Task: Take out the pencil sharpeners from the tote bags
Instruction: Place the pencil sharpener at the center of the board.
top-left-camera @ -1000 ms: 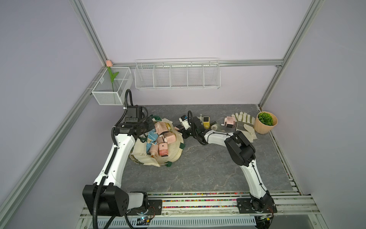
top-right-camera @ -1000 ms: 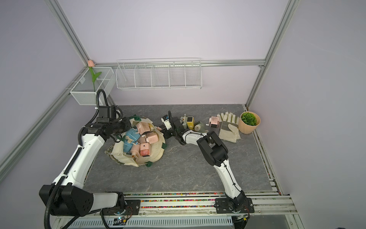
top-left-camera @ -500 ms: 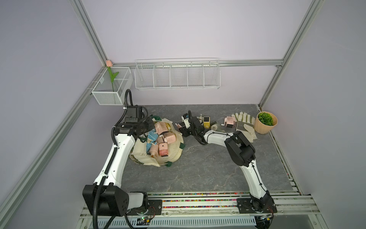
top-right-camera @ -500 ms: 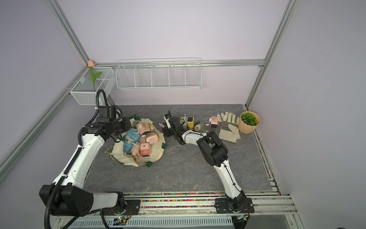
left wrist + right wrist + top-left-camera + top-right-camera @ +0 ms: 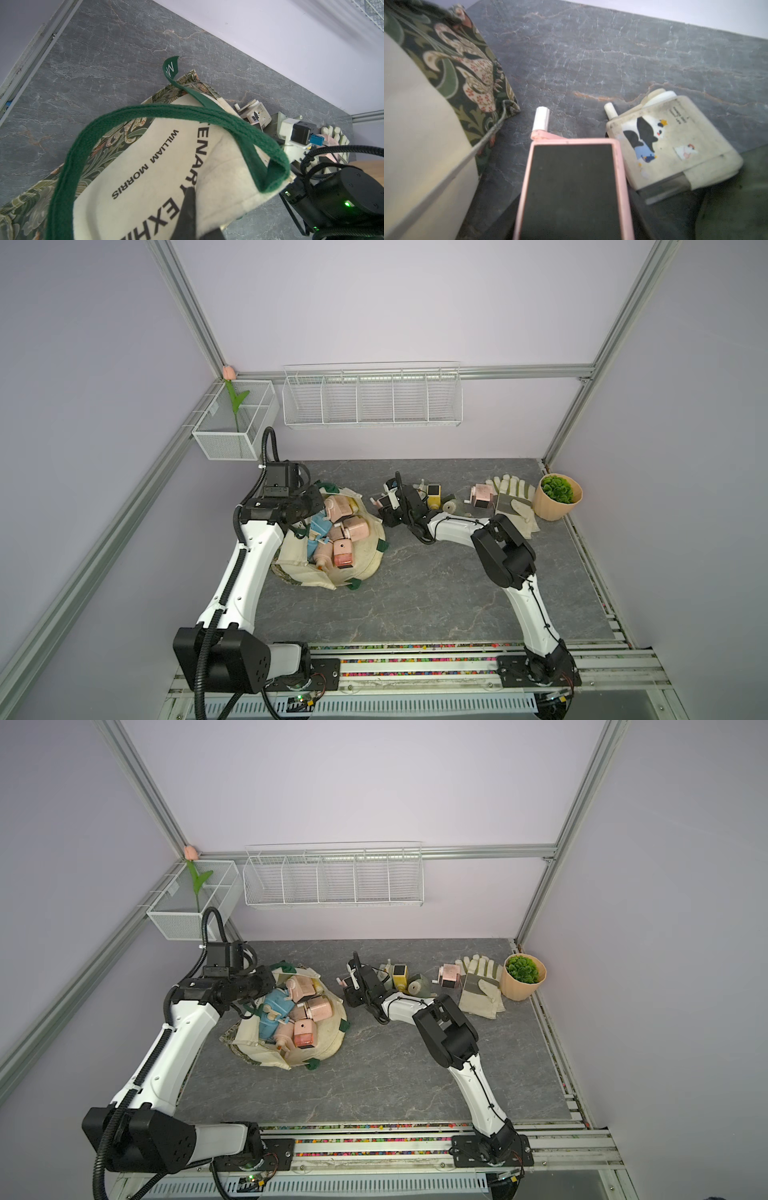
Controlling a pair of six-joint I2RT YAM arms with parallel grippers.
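Little change is noted: the right pincer (image 5: 385, 509) has stayed low just beside the tote bag (image 5: 365, 562), with a pink sharpener (image 5: 571, 187) lying before it on the desk (image 5: 436, 593) (held or released cannot be told). The left pincer (image 5: 188, 207) is clenched on the tote bag's cloth; several pencil sharpeners (image 5: 353, 529) remain inside.

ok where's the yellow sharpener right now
In both top views the yellow sharpener stands on the table near the back, outside the tote bag, just behind the right arm, with the pink sharpener and gloves to its right.
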